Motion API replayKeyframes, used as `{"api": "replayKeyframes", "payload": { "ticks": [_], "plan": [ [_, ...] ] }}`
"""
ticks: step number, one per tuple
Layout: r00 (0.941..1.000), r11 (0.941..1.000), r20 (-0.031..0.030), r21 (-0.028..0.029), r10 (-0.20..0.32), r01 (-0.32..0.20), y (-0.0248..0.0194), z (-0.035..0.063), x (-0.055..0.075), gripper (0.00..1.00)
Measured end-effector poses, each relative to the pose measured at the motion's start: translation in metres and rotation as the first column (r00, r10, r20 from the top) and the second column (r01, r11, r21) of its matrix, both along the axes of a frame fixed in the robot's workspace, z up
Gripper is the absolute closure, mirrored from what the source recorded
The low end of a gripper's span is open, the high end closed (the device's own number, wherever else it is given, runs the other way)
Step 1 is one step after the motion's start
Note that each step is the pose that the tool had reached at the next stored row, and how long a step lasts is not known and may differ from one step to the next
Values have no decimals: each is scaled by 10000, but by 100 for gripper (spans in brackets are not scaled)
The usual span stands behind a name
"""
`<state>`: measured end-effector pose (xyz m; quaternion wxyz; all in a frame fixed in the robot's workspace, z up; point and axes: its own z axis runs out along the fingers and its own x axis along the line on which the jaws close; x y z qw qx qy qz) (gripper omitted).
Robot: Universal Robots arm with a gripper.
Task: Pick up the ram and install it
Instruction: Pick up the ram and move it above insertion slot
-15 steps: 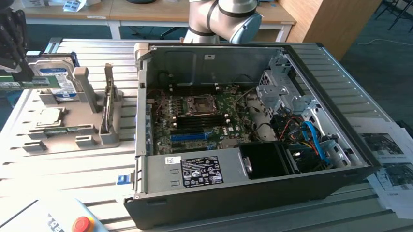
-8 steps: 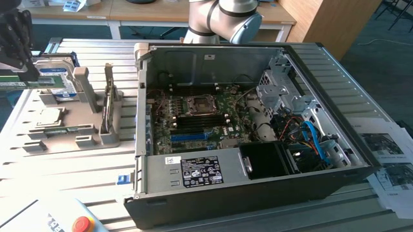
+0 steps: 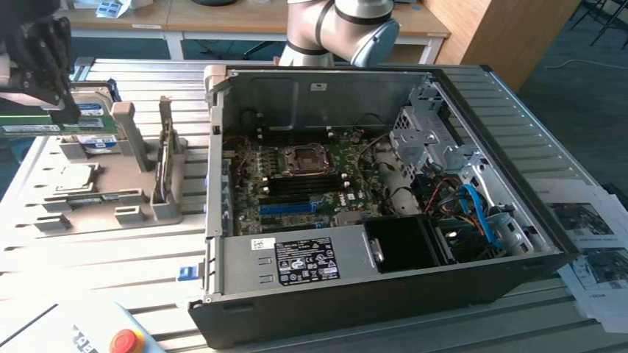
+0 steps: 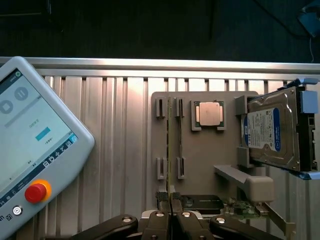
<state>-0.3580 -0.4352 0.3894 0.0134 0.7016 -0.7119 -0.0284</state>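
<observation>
The ram (image 3: 28, 127), a narrow green stick with a pale label, hangs level at the exterior view's far left, clamped in my black gripper (image 3: 54, 110). It is raised above the grey parts holder (image 3: 108, 202), in front of the hard drive. In the wrist view the ram (image 4: 170, 145) is edge-on, a thin line running out from my shut fingers (image 4: 160, 216) over the holder's pairs of slotted posts (image 4: 160, 107). The open computer case (image 3: 393, 309) lies to the exterior view's right, its green motherboard (image 3: 339, 158) and dark memory slots (image 3: 290, 187) exposed.
The holder also carries a hard drive (image 4: 272, 132), a square processor chip (image 4: 209, 114) and an upright expansion card (image 3: 165, 158). A teach pendant (image 4: 35, 150) with a red stop button lies on the ribbed metal table. Cables and drive cages crowd the case's right side (image 3: 461, 198).
</observation>
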Motion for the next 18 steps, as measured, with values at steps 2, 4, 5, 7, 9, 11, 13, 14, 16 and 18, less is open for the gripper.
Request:
{"api": "replayKeyframes", "payload": {
  "ticks": [2,4,5,7,9,11,13,14,16,18],
  "plan": [
    [10000,10000,-8,0,0,0,-3,0,69,88],
    [10000,10000,-15,0,0,0,-7,0,138,88],
    [10000,10000,-19,0,0,0,-8,0,172,88],
    [10000,10000,-28,0,0,0,-12,0,241,88],
    [10000,10000,-36,1,0,0,-15,-1,311,88],
    [10000,10000,-44,1,0,0,-18,0,380,88],
    [10000,10000,-53,0,1,-1,-22,0,450,88],
    [10000,10000,-57,0,1,-1,-24,0,489,88],
    [10000,10000,-65,0,-1,1,-27,0,561,88],
    [10000,10000,-74,0,0,0,-30,0,634,88]
  ]
}}
